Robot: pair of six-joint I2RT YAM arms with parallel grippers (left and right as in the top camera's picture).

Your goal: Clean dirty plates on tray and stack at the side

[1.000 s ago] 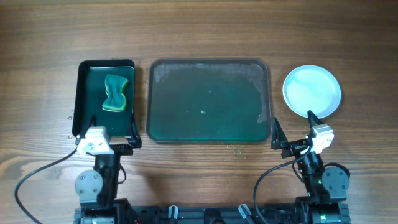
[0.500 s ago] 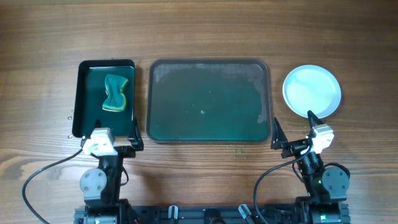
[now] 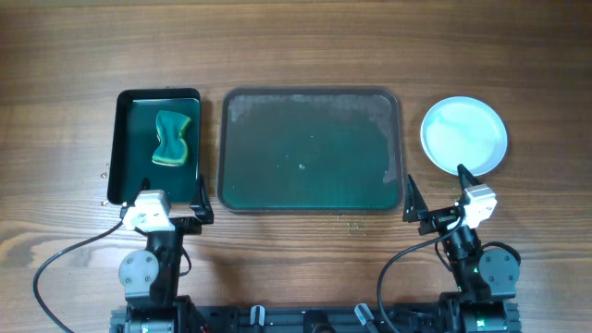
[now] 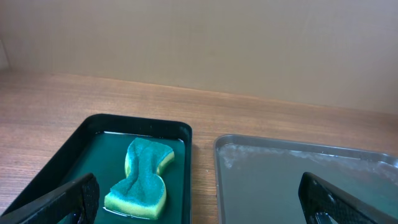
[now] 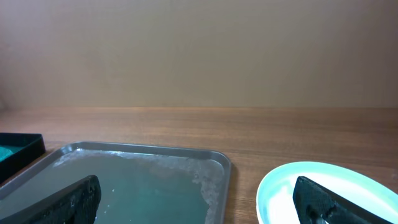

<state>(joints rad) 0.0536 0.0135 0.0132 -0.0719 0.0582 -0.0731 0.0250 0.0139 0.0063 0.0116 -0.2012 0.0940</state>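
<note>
The large dark green tray [image 3: 310, 148] holds only a film of water with whitish residue along its far and right edges. A pale blue plate [image 3: 464, 136] lies on the table to the right of the tray; its surface looks clean, and I cannot tell whether other plates lie under it. My left gripper [image 3: 159, 199] is open and empty at the near end of the small tray. My right gripper [image 3: 437, 190] is open and empty, just in front of the gap between the large tray [image 5: 137, 180] and the plate [image 5: 323, 186].
A small narrow dark tray [image 3: 125, 148] at the left holds a green and yellow sponge [image 3: 169, 139], also seen in the left wrist view [image 4: 144, 177] lying in shallow water. Wooden table all round.
My left arm has shifted slightly to the right and back toward the near edge. The right arm, plate, trays and sponge have not moved.
</note>
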